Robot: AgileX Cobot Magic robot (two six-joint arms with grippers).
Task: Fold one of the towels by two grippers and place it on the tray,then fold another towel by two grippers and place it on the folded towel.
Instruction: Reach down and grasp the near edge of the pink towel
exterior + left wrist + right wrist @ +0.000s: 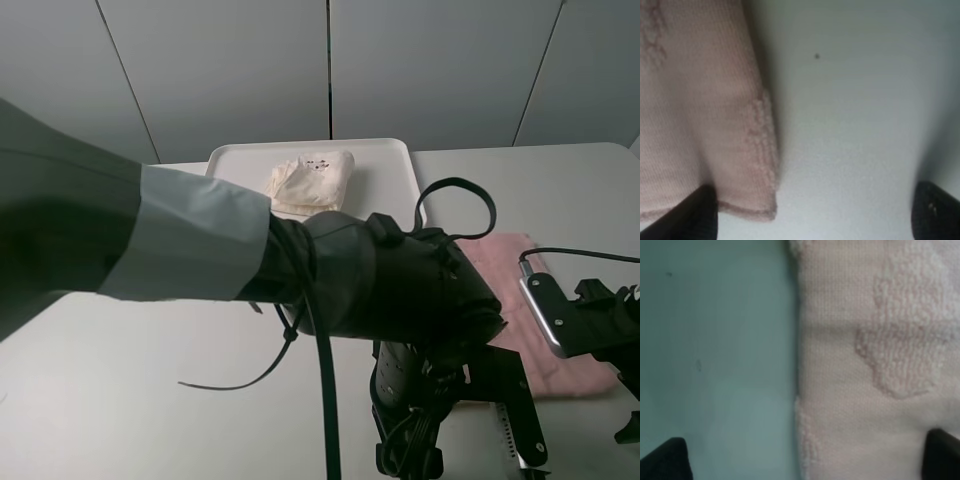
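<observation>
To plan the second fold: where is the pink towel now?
In the exterior high view, the pink towel lies flat on the table at the right, nearer the camera than the tray.

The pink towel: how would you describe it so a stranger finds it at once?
On the white table, look right of the tray, nearer the camera. The pink towel lies spread there, partly behind black arms. The cream towel is bundled on the tray.
</observation>
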